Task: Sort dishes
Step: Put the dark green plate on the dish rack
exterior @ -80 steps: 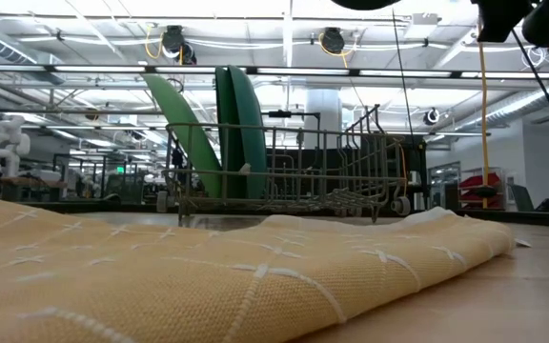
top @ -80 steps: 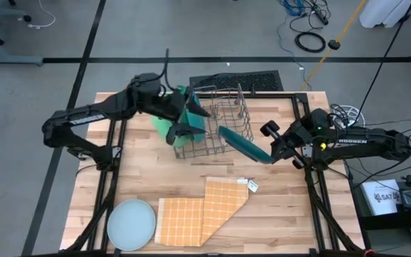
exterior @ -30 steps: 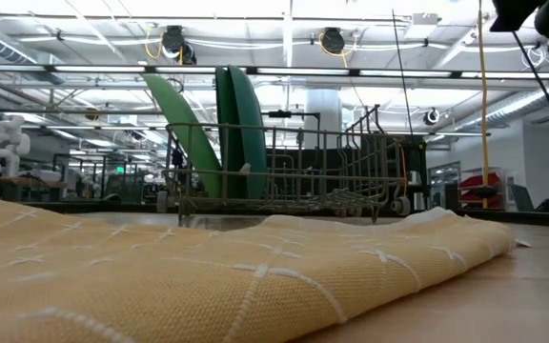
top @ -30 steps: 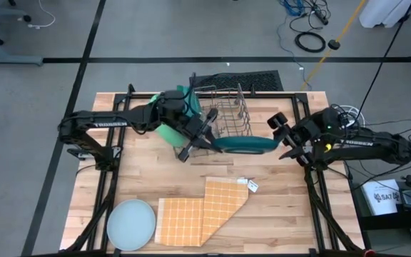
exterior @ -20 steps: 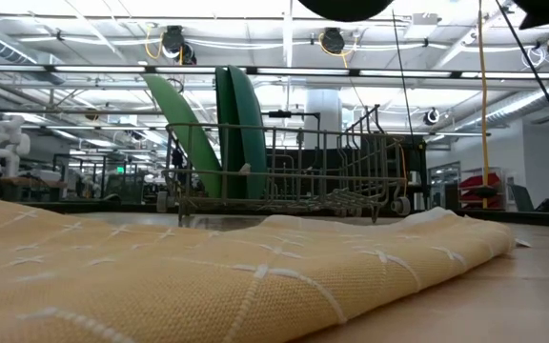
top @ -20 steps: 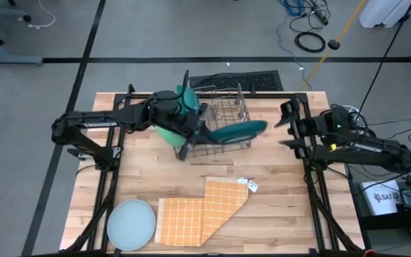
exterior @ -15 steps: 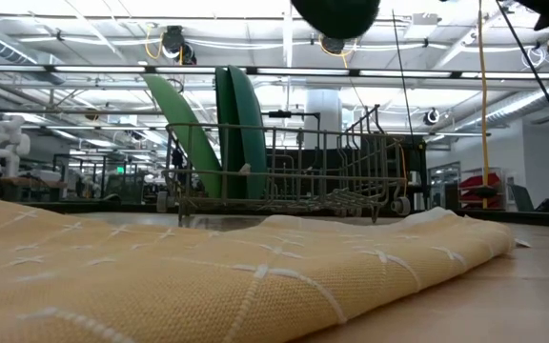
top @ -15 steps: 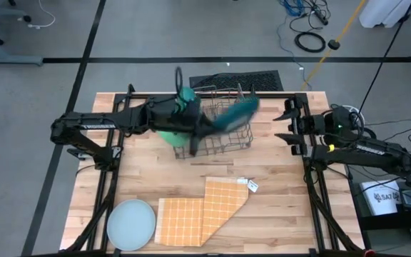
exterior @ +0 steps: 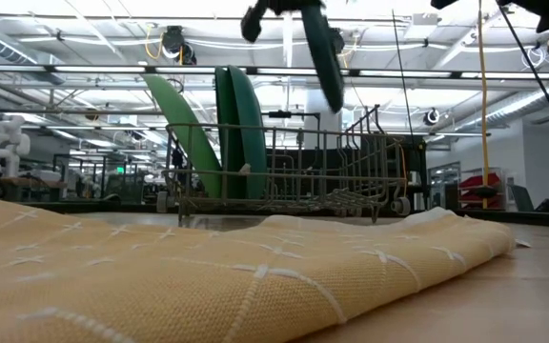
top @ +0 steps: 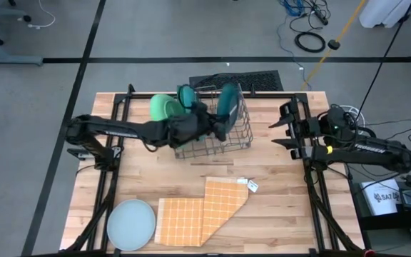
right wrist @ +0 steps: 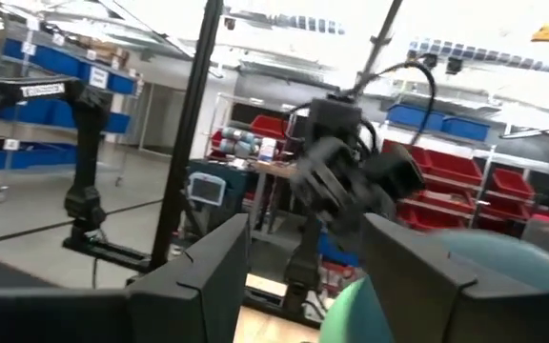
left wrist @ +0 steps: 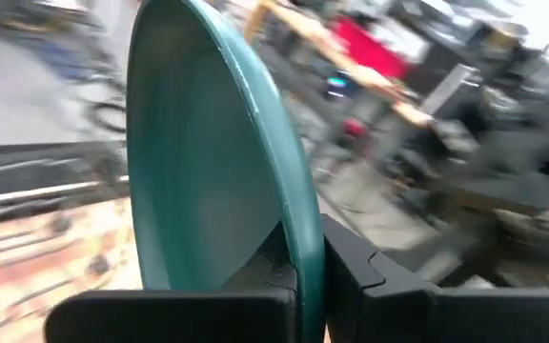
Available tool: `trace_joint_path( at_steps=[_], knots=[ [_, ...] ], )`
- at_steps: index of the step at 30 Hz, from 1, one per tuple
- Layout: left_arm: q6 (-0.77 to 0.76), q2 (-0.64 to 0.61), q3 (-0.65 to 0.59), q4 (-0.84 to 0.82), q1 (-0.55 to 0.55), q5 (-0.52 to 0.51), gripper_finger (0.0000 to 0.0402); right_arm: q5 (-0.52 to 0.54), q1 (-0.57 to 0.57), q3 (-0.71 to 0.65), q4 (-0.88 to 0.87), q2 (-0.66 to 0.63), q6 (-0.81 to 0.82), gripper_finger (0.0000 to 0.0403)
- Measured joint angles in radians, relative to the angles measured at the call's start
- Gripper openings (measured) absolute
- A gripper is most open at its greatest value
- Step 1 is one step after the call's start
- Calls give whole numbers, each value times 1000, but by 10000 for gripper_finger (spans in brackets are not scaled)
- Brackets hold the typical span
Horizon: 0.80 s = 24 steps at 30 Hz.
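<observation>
A dark teal plate (top: 227,103) stands on edge in the air above the grey wire rack (top: 220,139), with my left gripper (top: 218,123) shut on it. In the low view the plate (exterior: 324,52) hangs clear over the rack's middle. A light green plate (top: 161,108) and a deep green plate (top: 185,96) stand on edge in the rack's left end. A pale blue plate (top: 130,223) lies flat on the table's near left. My right gripper (top: 280,132) stands open to the right of the rack and holds nothing. My left gripper pinches the dark teal plate's rim (left wrist: 298,257) between its two fingers, one finger on each face. The fingers come level from the table's left. The plate stands on edge beyond the fingertips, a little tilted, lifted clear of the rack.
An orange checked cloth (top: 202,214) lies partly folded near the table's front edge, beside the pale blue plate. The rack's right part (top: 237,132) holds no plates. A black mat (top: 237,78) lies past the table's far edge.
My left gripper has taken the dark teal plate from my right gripper and brought it over the rack, moving toward the far edge. My right gripper has opened and let go of the plate.
</observation>
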Motion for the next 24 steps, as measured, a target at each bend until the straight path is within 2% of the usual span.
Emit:
trace_joint_path(
  at_steps=[4,8,12,16,24],
  knots=[
    [-64,45,-11,-17,-12,-154,22,-1,30,0,-26,-3,-4,194],
    [-79,59,-10,-14,-34,-260,22,-1,59,0,-73,-3,-21,194],
    [-128,60,-10,-83,-58,-357,22,0,86,0,-117,-3,-39,194],
    [-219,67,-9,-201,-69,-400,22,0,113,-1,-132,-3,-66,194],
    [-180,152,-8,-146,-60,-401,22,3,152,-1,-141,3,-89,194]
  ],
)
